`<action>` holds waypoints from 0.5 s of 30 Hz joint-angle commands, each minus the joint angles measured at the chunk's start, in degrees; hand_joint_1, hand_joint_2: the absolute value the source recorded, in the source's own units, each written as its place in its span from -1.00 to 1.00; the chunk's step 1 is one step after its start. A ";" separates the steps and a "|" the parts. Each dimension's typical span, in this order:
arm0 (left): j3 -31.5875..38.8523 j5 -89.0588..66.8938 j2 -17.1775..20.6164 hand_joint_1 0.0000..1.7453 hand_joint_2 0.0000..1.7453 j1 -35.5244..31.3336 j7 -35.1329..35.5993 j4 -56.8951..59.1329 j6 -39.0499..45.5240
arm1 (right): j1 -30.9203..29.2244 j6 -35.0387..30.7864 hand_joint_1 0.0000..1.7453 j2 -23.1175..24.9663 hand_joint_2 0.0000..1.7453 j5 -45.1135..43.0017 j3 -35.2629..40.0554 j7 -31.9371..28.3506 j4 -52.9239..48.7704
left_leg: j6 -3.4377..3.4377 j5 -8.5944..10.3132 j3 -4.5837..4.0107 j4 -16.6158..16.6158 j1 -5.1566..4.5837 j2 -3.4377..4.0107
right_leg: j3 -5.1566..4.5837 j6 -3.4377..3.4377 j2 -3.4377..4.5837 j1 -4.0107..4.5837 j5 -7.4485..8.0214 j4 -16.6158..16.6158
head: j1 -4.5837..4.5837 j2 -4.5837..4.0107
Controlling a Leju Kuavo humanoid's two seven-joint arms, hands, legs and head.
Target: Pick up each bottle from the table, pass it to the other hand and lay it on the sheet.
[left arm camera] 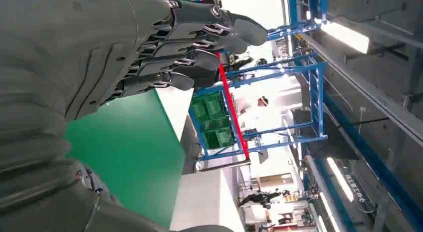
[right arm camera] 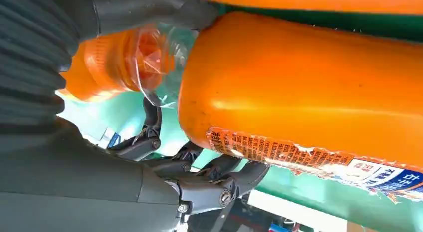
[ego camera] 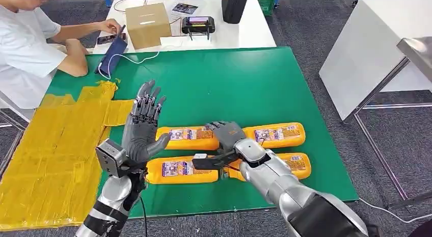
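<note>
The right hand (ego camera: 227, 133) closes, seemingly loosely, round the base end of an orange plastic bottle (ego camera: 274, 135) lying on the green table (ego camera: 229, 84), the left hand (ego camera: 142, 126) spread empty; gripped there, the heavy body could swing and slip.

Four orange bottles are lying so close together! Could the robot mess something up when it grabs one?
Maybe. The right hand reaches down among four bottles lying close together, so lifting the far left bottle might nudge the far right bottle and set it rolling. The hand's fingers sit near that bottle's base, not its middle, so it may tip or slip. The left hand waits open, not yet under anything.
</note>
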 commanded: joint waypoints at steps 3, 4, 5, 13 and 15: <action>0.18 -0.08 0.25 -1.00 1.00 -1.39 0.71 3.60 0.05 | 1.56 0.69 0.32 0.60 1.00 3.03 6.07 -0.23 1.68 | -0.06 -0.03 0.17 -0.06 0.08 -0.20 | 0.21 -0.09 0.19 0.03 -0.04 -0.09 | 0.00 0.00; 0.25 -0.09 0.26 -1.00 1.00 -1.32 0.74 3.62 0.06 | 1.67 0.97 0.36 0.67 1.00 3.24 6.32 -0.26 1.68 | -0.10 -0.07 0.28 -0.07 0.15 -0.33 | 0.36 -0.15 0.29 0.07 -0.08 -0.13 | 0.00 0.00; 0.40 -0.17 0.29 -1.00 1.00 -1.21 0.85 3.73 0.08 | 1.88 1.71 0.42 0.80 1.00 3.58 6.76 -0.34 1.67 | -0.06 -0.04 0.19 -0.06 0.08 -0.21 | 0.24 -0.09 0.18 0.03 -0.05 -0.09 | -0.02 0.00; 1.42 -0.11 0.15 -1.00 1.00 -1.02 0.75 5.01 0.01 | 2.45 7.99 0.50 1.22 1.00 3.97 8.48 -1.59 1.80 | -0.08 -0.03 0.40 -0.10 0.10 -0.15 | 0.41 -0.10 0.22 0.05 -0.04 -0.13 | -0.02 0.00; 1.69 -0.12 0.05 -1.00 1.00 -1.17 0.71 5.67 0.02 | 2.25 9.56 0.50 1.45 1.00 4.20 9.12 -1.92 1.96 | -0.13 -0.04 0.52 -0.09 0.16 -0.26 | 0.56 -0.17 0.34 0.08 -0.05 -0.16 | -0.02 0.00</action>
